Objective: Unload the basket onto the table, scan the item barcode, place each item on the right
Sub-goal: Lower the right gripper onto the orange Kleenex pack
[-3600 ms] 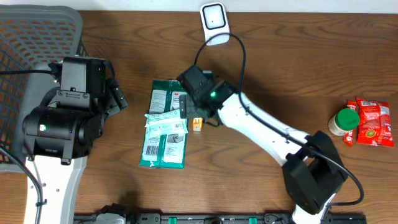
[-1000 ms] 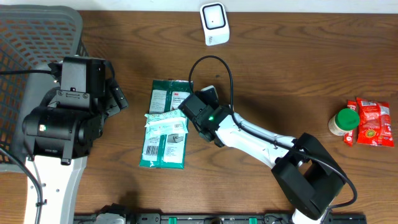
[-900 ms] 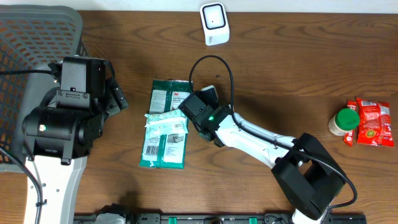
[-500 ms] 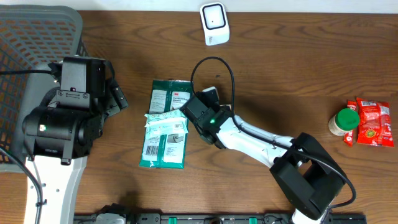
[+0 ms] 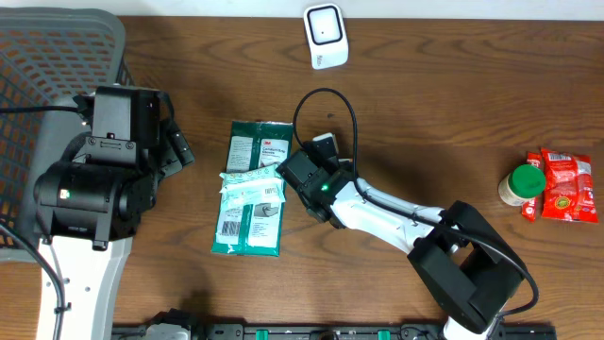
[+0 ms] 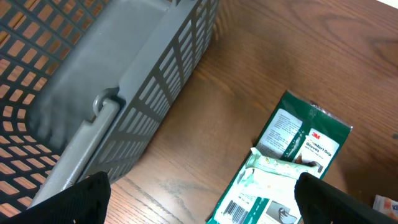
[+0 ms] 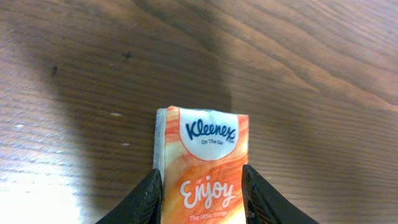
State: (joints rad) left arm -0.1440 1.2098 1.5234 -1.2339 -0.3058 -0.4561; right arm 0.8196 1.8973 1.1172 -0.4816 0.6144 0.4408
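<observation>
**Q:** What does your right gripper [image 7: 200, 186] have?

**A:** A small orange-and-white Kleenex pack [image 7: 205, 140]. My fingers [image 7: 149, 190] are parted only to its width and press on both long sides. I cannot tell whether it is clear of the table [image 7: 323, 56].

**Q:** How will it handle?

**A:** I judge it light and soft, in slick film. It would squash, so a gentle hold on the long sides suits it.

**Q:** Which way does it point?

**A:** Its long axis runs straight out from my wrist, with the logo end farthest and the printed face up. No barcode shows. Farther off, my left gripper [image 6: 205, 196] hangs wide open and empty beside the basket [image 6: 124, 93]. The scanner [image 5: 326, 36] stands at the far edge.
</observation>
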